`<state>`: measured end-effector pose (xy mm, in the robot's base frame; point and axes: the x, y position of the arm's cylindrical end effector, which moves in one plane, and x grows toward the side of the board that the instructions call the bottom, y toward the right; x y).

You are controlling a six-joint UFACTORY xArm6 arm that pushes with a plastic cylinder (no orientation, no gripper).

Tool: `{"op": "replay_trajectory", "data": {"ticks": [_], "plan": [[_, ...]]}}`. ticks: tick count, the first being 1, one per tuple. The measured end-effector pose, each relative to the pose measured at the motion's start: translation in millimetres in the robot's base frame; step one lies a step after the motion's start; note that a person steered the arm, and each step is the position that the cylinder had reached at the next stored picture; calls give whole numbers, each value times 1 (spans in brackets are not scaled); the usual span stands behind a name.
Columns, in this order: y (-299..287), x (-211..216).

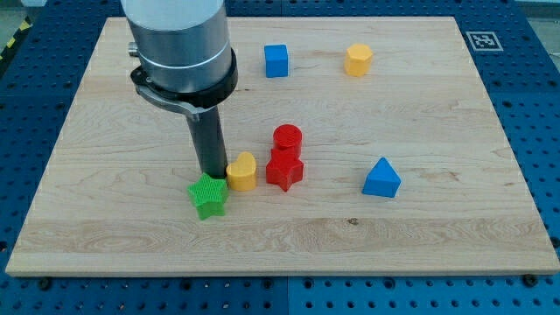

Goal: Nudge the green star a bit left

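The green star (208, 196) lies on the wooden board (437, 227) at the view's lower left of centre. My tip (213, 174) stands right at the star's upper edge, touching or nearly touching it, a little to the right of its middle. A yellow block with a rounded top (242, 171) sits just to the right of the tip and the star, close to both.
A red star-like block (284, 170) and a red cylinder (287, 138) stand right of the yellow block. A blue triangle (381, 178) is further right. A blue cube (276, 60) and a yellow hexagonal block (358, 60) sit near the view's top.
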<state>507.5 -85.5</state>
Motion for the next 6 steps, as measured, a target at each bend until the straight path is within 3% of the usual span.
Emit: {"op": "replay_trajectory", "data": {"ticks": [4, 6], "plan": [[36, 3], [-61, 3]]}}
